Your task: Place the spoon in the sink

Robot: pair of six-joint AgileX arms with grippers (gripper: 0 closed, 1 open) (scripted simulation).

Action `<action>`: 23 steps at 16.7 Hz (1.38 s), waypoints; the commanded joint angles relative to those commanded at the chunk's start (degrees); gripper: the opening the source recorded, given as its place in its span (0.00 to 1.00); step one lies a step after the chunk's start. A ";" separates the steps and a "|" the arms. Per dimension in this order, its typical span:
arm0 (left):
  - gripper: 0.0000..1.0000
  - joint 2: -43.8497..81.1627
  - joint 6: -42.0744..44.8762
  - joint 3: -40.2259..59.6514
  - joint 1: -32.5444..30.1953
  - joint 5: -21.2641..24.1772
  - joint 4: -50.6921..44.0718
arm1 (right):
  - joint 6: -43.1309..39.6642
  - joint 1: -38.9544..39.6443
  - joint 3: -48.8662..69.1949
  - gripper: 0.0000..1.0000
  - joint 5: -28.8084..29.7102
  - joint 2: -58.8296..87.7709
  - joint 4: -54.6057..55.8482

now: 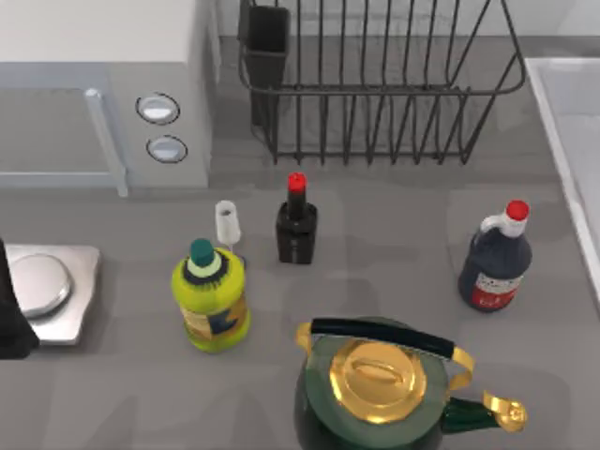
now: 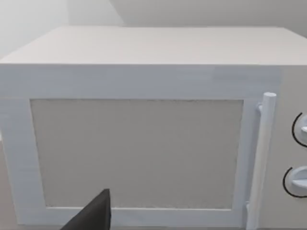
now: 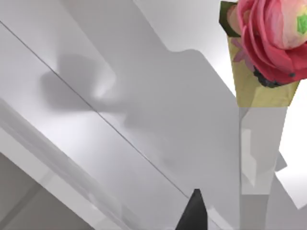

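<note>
A small white spoon (image 1: 228,225) lies on the grey counter, just behind the yellow-green bottle (image 1: 212,302) and left of the small dark bottle with a red cap (image 1: 296,230). The sink (image 1: 562,141), pale with a raised white rim, runs along the right edge of the top view; its pale walls (image 3: 120,96) also fill much of the right wrist view. My left arm (image 1: 9,319) is a dark shape at the left edge beside the scale, far from the spoon. A dark tip of my left gripper (image 2: 96,216) faces the microwave door. A dark tip of my right gripper (image 3: 193,211) hangs over the sink.
A white microwave (image 1: 103,94) stands at the back left and a black wire dish rack (image 1: 375,84) at the back middle. A silver scale (image 1: 47,291) lies at the left. A dark bottle with a red-and-white cap (image 1: 497,262) and a green-gold kettle (image 1: 384,384) stand in front. A pink flower (image 3: 268,38) shows by the sink.
</note>
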 joint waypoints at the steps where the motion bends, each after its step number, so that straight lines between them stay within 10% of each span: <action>1: 1.00 0.00 0.00 0.00 0.00 0.00 0.00 | -0.02 0.04 -1.36 0.00 0.01 -0.59 1.16; 15: 1.00 0.00 0.00 0.00 0.00 0.00 0.00 | 0.10 0.50 -24.92 0.00 -0.04 -7.57 16.85; 23: 1.00 0.00 0.00 0.00 0.00 0.00 0.00 | 0.10 0.50 -24.92 0.60 -0.04 -7.57 16.85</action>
